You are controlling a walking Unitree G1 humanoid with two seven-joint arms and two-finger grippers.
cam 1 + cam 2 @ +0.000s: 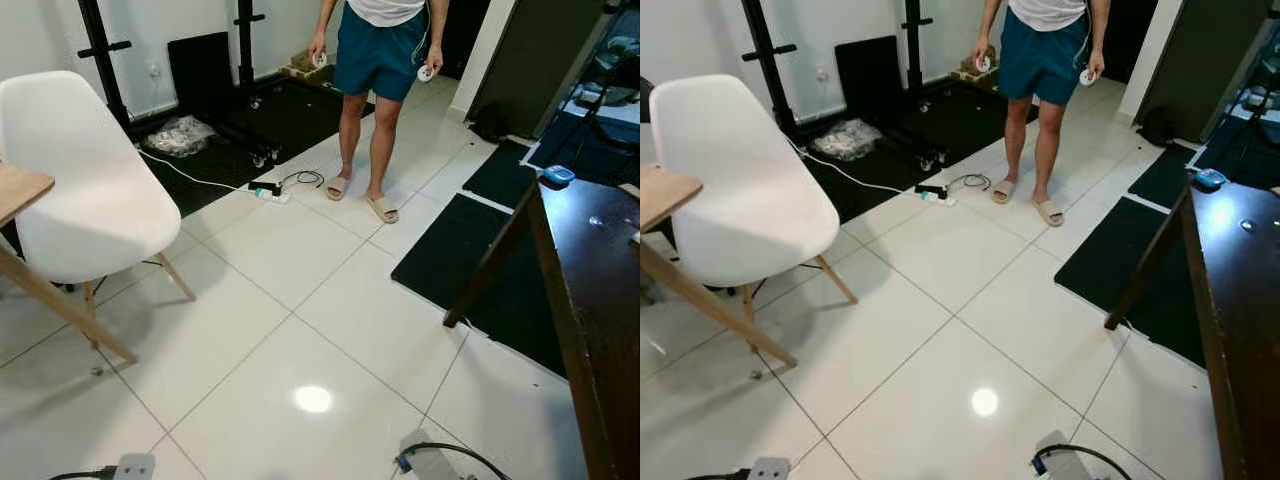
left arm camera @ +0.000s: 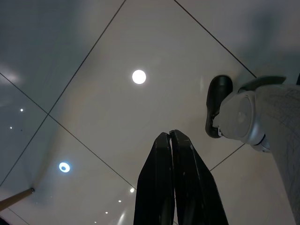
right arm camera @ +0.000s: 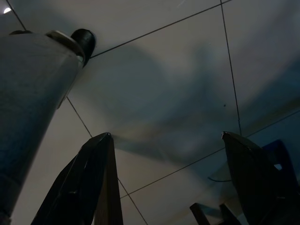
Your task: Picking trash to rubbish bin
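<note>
Left gripper [image 2: 171,136] hangs pinched closed over the white floor tiles [image 1: 300,270], right gripper [image 3: 166,136] spread wide, both idle.

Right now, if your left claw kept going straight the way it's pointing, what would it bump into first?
Most likely the white tiled floor. The left claw, fingers pressed shut, points down at bare tile, with nothing in the way as far as the wrist view shows. How far off the floor is, I can't tell.

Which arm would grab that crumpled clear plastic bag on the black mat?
Probably left: the crumpled clear plastic bag lies far off to the robot's left. But the left gripper is shut and must open; the right gripper hangs open. Both point at white floor tiles.
</note>
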